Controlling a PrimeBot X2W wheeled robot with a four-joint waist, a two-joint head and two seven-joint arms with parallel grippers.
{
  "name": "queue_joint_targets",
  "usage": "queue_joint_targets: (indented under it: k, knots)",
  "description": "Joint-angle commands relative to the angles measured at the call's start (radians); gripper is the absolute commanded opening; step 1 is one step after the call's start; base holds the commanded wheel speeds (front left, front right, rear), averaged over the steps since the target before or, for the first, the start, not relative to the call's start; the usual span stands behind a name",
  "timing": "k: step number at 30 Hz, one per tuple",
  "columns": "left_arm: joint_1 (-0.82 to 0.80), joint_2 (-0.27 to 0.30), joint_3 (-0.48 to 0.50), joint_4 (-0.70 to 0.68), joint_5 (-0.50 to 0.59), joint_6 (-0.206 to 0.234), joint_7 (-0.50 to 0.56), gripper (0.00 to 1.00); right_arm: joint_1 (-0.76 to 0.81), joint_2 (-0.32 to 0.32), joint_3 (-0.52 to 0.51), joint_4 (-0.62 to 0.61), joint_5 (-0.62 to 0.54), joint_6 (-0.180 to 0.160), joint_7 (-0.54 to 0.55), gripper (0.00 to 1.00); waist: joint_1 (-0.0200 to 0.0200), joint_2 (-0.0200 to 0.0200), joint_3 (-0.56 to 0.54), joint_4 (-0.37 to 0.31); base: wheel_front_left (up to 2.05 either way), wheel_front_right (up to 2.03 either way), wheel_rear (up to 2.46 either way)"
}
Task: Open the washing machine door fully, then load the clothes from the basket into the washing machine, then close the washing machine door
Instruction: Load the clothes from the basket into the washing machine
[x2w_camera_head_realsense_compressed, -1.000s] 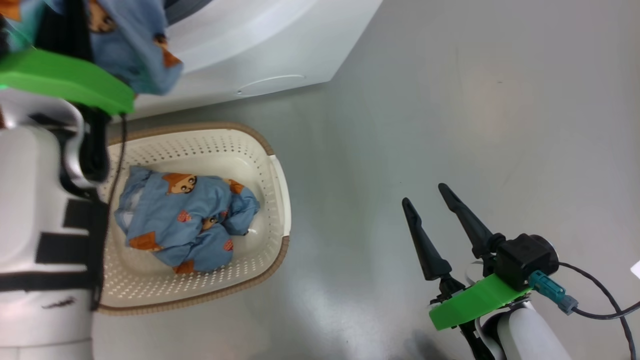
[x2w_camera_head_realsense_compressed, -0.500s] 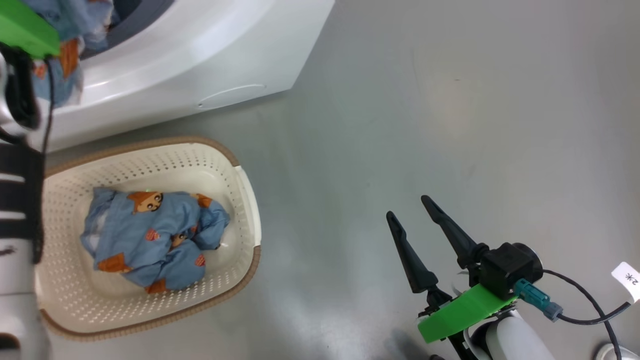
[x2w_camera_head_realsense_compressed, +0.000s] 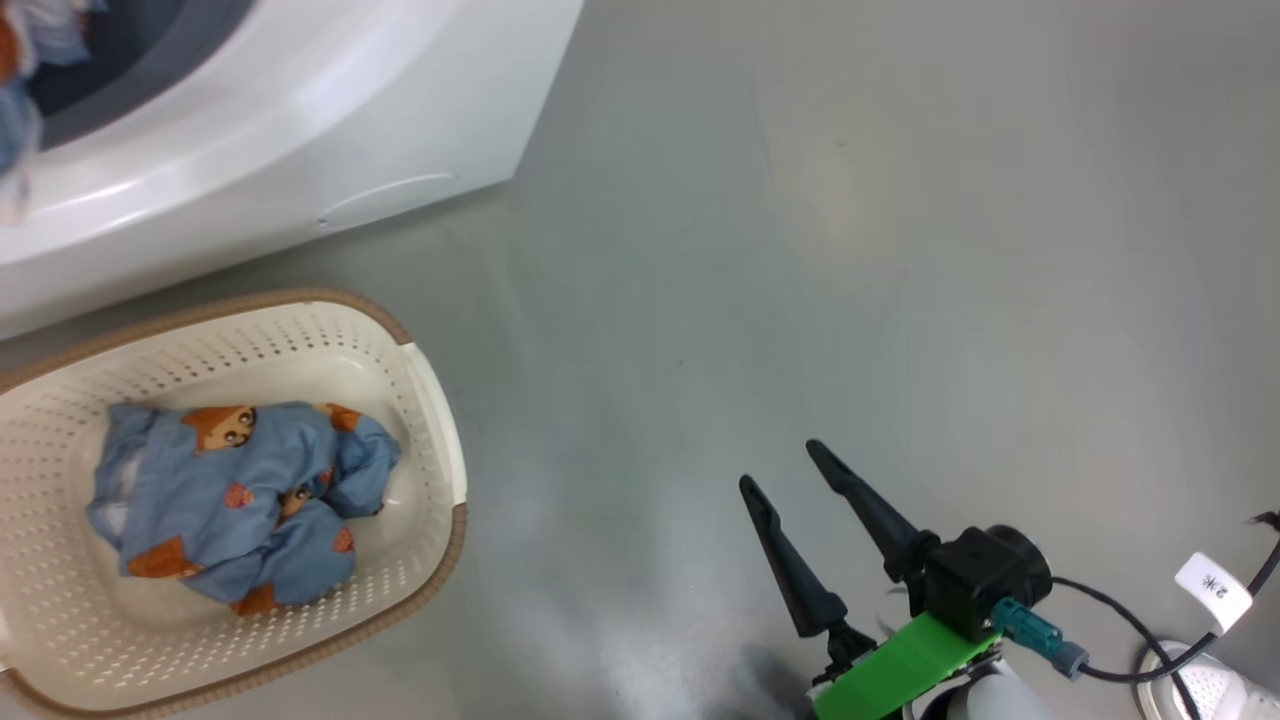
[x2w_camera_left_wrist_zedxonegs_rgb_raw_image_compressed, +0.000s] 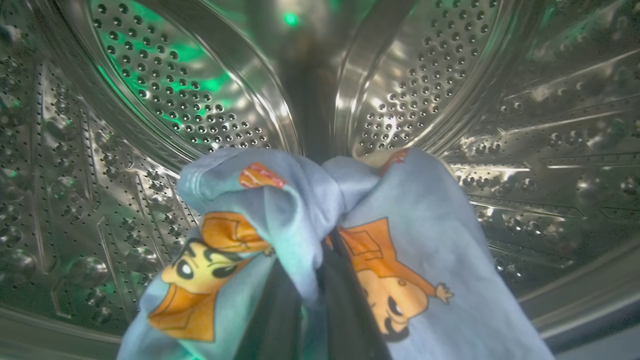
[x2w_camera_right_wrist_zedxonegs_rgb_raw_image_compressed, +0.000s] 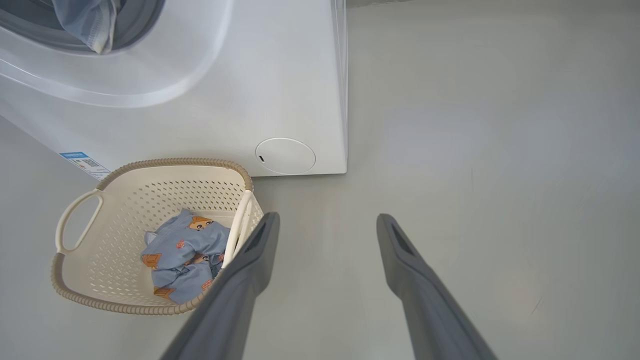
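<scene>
My left gripper is inside the steel drum of the washing machine. Its jaws are pressed together on a blue cartoon-print garment, which bunches over both fingers and hangs down on either side of them. The perforated drum wall curves all around and beyond the tips. In the right wrist view, pale blue cloth hangs in the machine's grey-ringed opening, far ahead and to the left of my right jaws. The basket sits on the grey floor just in front of the machine and well to the left of those jaws. 1 crumpled bundle of blue printed clothes lies in its bottom. Seen from the right wrist, the basket's near corner lies just behind my left finger, with its 2 white handles at either end. The round flap low on the machine's front is straight ahead of the jaws. My right gripper hangs above the floor with its 2 dark fingers spread wide and only bare floor between them. To the right of these jaws, a dark cable carries a white tag.
</scene>
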Motion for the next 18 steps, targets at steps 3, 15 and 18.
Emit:
queue_joint_targets:
  k: [3, 15, 18]
  knots:
    - [-0.072, 0.065, 0.007, 0.029, 0.014, 0.003, -0.019, 0.00, 0.047, -0.003, 0.033, -0.018, 0.015, 0.002, -0.012, 1.00, 0.0000, 0.0000, 0.022, -0.025, 0.00, 0.00, 0.00]
    - [-0.191, 0.116, -0.036, 0.146, 0.051, -0.010, -0.060, 0.00, 0.068, -0.003, 0.066, -0.031, 0.026, 0.002, -0.012, 1.00, 0.0000, 0.0000, 0.064, -0.062, 0.00, 0.00, 0.00]
    - [-0.220, 0.127, -0.050, 0.164, 0.061, -0.019, -0.071, 0.00, 0.071, -0.003, 0.073, -0.034, 0.027, 0.002, -0.012, 1.00, 0.0000, 0.0000, 0.074, -0.067, 0.00, 0.00, 0.00]
